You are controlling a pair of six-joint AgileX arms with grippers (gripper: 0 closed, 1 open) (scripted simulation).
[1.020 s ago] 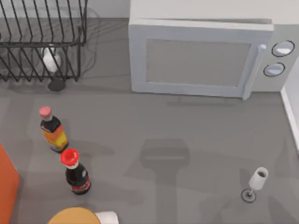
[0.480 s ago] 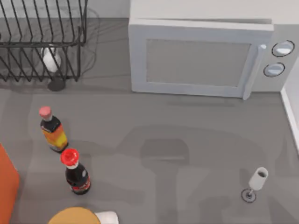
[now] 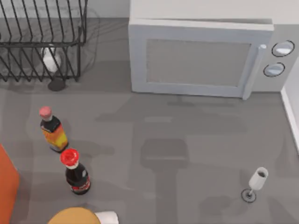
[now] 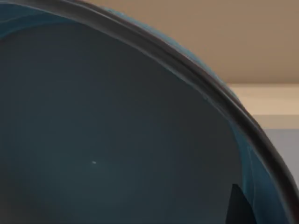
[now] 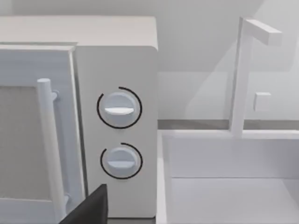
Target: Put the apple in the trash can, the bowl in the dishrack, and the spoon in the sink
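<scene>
The bowl (image 4: pixel 107 135) sits very close in the left wrist view, dark teal-blue inside, with a dark rim curving across the picture. One dark fingertip (image 4: pixel 237 207) of my left gripper lies against the bowl's inner wall near the rim, and a tan wall shows behind. The black wire dishrack (image 3: pixel 42 42) stands at the table's far left. The white sink (image 5: pixel 224 158) with its faucet lies beside the microwave in the right wrist view, where a dark fingertip (image 5: pixel 88 207) of my right gripper shows. The apple and the spoon are out of view.
A white microwave (image 3: pixel 201 58) stands at the back. Two bottles (image 3: pixel 52 128) (image 3: pixel 74 171) stand at the left, and a wine glass (image 3: pixel 254 183) at the front right. Another glass (image 3: pixel 50 60) stands by the rack. An orange block (image 3: pixel 7 186) and a yellow-orange disc (image 3: pixel 74 217) sit front left.
The shadows on the table top have shifted and spread toward the microwave. Bottles, glasses and rack have not moved.
</scene>
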